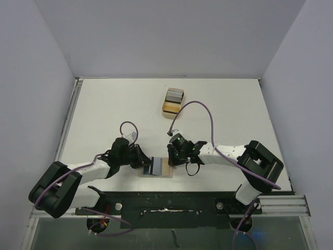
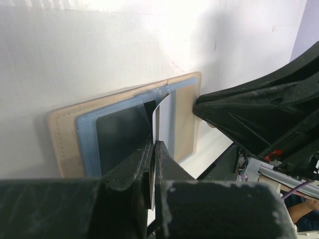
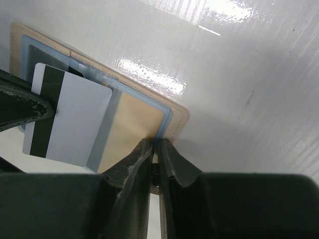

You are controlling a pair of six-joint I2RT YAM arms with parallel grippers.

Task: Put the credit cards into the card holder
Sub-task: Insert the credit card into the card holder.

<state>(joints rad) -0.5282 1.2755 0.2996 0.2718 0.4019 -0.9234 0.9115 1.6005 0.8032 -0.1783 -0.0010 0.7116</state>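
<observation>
Pinched in the black left gripper (image 2: 153, 145): grey-white card (image 3: 75, 124), one dark, near-black stripe close to its long edge. Clamped in the black right gripper (image 3: 155, 147): tan card holder (image 3: 134, 132), stitched rim, pale blue translucent pockets, dark panel just beside the left gripper. Beyond both grippers, glossy white table (image 1: 104, 104). Farther off, tan tray (image 1: 170, 108) with grey contents. Purple cables (image 1: 205, 107) on both arms.

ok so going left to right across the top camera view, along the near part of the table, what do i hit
left gripper → card holder → right gripper
</observation>
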